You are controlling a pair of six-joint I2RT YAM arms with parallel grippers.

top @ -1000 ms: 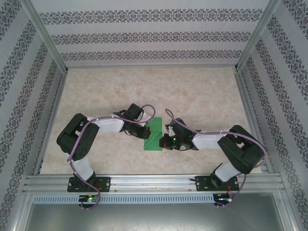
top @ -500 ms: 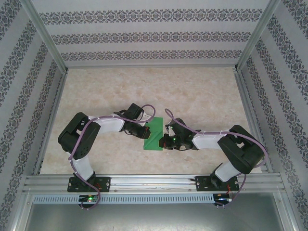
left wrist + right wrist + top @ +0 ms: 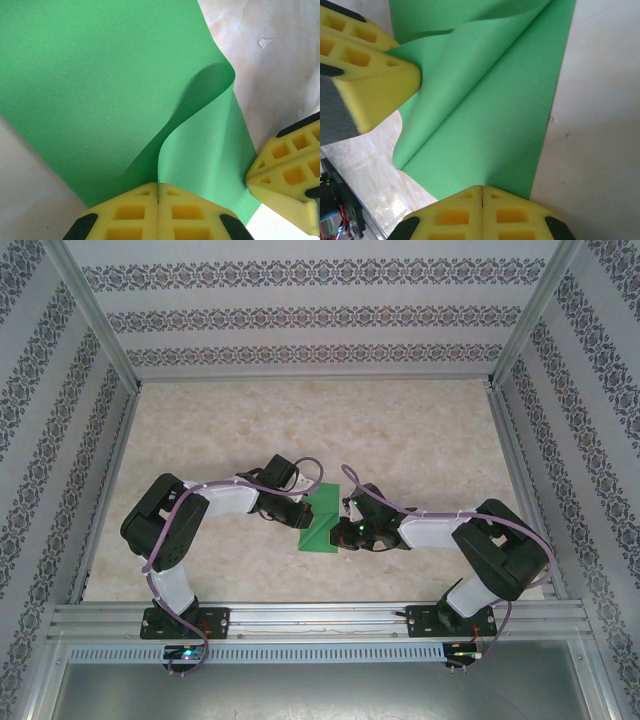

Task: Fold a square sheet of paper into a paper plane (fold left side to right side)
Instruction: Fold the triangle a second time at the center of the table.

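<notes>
**Left gripper** [image 3: 158,192]: jaws fully closed, pinching a lifted edge of the sheet of paper [image 3: 90,90]. From the closed tips the paper rises in a soft curl and arches over the part lying flat.

**Right gripper** [image 3: 482,192]: jaws also fully closed, tips set at the near edge of the sheet. Whether it pinches that edge or merely pins it to the table [image 3: 600,125] cannot be told. In the left wrist view its yellow finger stands just beside the curl, on the right.

**Sheet of paper:** lies on the table between the two grippers, near the middle of the front edge. One part is flat and the raised flap leans across it. No sharp crease shows along the bend.

**Change over the last second:** very little. Both pairs of jaws stay closed. In the overhead view the right wrist has stayed in place, the left arm has barely shifted, and the green outline is almost as it was.

**Meaning for the task:** the left-to-right fold appears to be in hand but unfinished. The flap probably still has to be carried across, lined up and pressed flat. Because the paper is thin and springy, it may buckle or slide if the holding edge slips.
</notes>
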